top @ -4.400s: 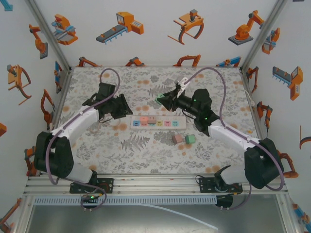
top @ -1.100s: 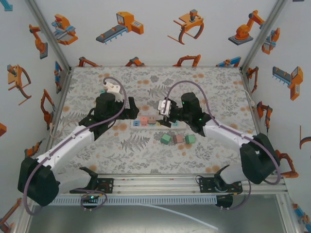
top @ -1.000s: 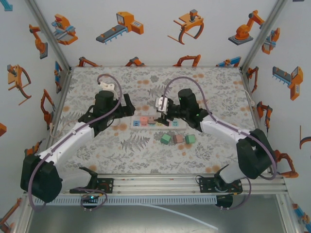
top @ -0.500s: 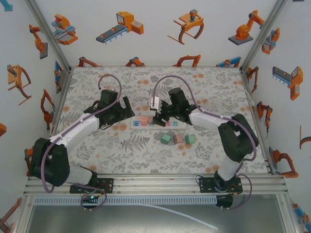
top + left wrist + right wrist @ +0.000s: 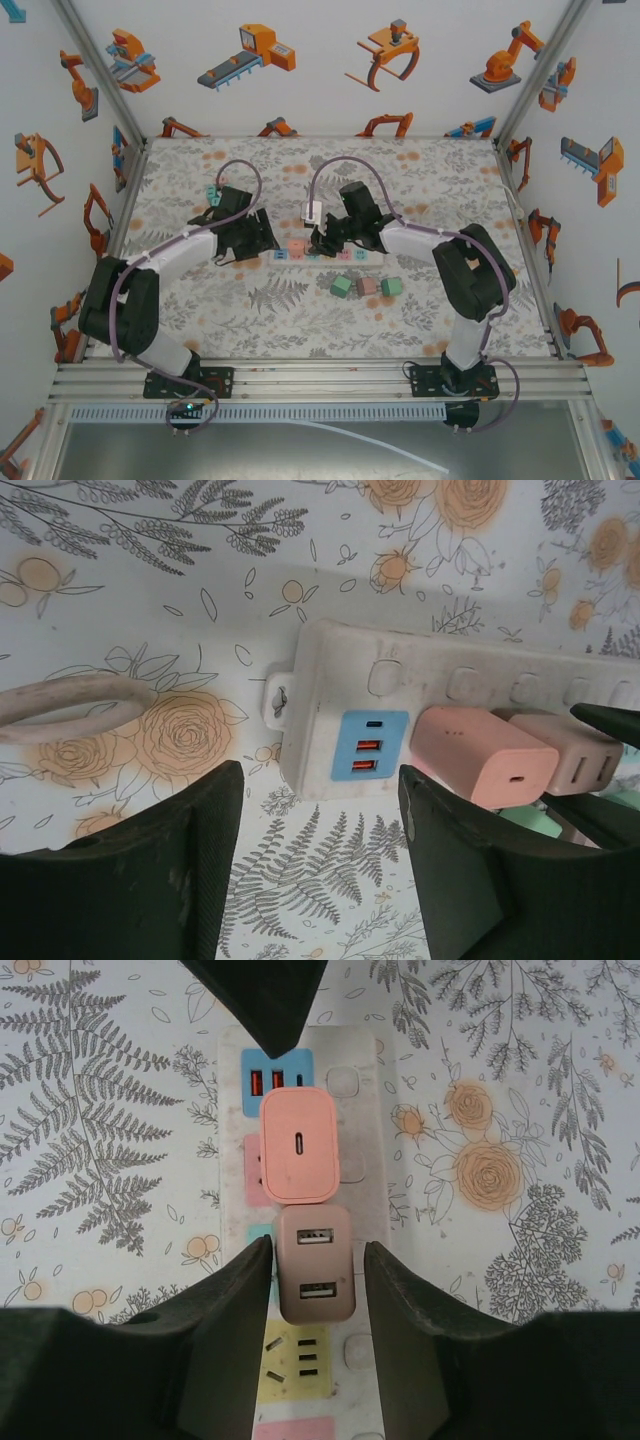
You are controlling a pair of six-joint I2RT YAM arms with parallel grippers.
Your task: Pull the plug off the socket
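Two plugs seated in white power strip (image 5: pixel 366 1195), centre of frame: salmon plug (image 5: pixel 298 1145) above, mauve plug (image 5: pixel 314 1280) below. Right gripper (image 5: pixel 317 1250) jaws flank mauve plug closely; contact not discernible. Left gripper (image 5: pixel 320 780) jaws apart, strip end between. Three cubes (image 5: pixel 366 286) below strip. Floral tablecloth (image 5: pixel 300 320); white walls (image 5: pixel 320 80), orange robot stickers.

On my feed the tabletop (image 5: pixel 300 325) wears a pale cloth (image 5: pixel 130 610) printed with grey ferns and orange roses, boxed in by white walls (image 5: pixel 330 105) dotted with orange robot cartoons (image 5: pixel 247 55), with aluminium posts (image 5: pixel 105 70) in the far corners and an aluminium rail (image 5: pixel 320 378) along the near edge, evenly lit.
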